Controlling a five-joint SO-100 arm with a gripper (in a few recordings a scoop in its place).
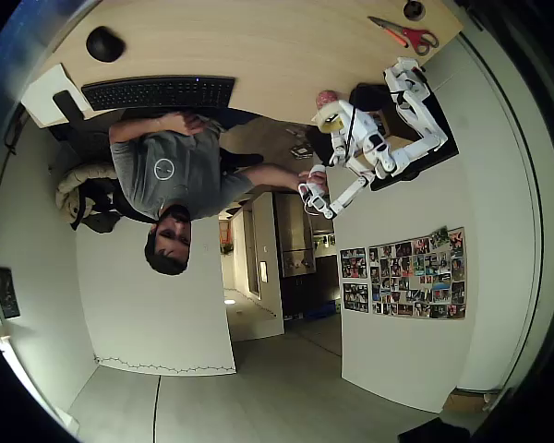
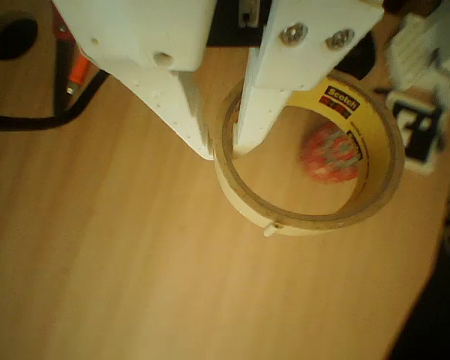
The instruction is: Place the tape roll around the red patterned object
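In the wrist view my gripper (image 2: 223, 146) is shut on the wall of the tape roll (image 2: 300, 217), a cream-yellow ring: one white finger (image 2: 195, 112) sits outside the wall and the other inside the hollow. Through that hollow I see the red patterned object (image 2: 330, 154), a blurred pink-red mottled lump on the wooden table (image 2: 120, 255). I cannot tell whether the ring rests on the table or hangs above it. In the overhead view the tape roll (image 1: 331, 118) is at the end of the white arm, right beside the red patterned object (image 1: 327, 96).
Red-handled scissors (image 1: 408, 35) and a black round knob (image 1: 413, 10) lie farther along the table. A keyboard (image 1: 159, 92) and mouse (image 1: 103, 43) sit at the other end. A person (image 1: 166, 175) sits behind the table. A black cable (image 2: 45, 112) crosses the wood; the table edge (image 2: 427, 300) is near.
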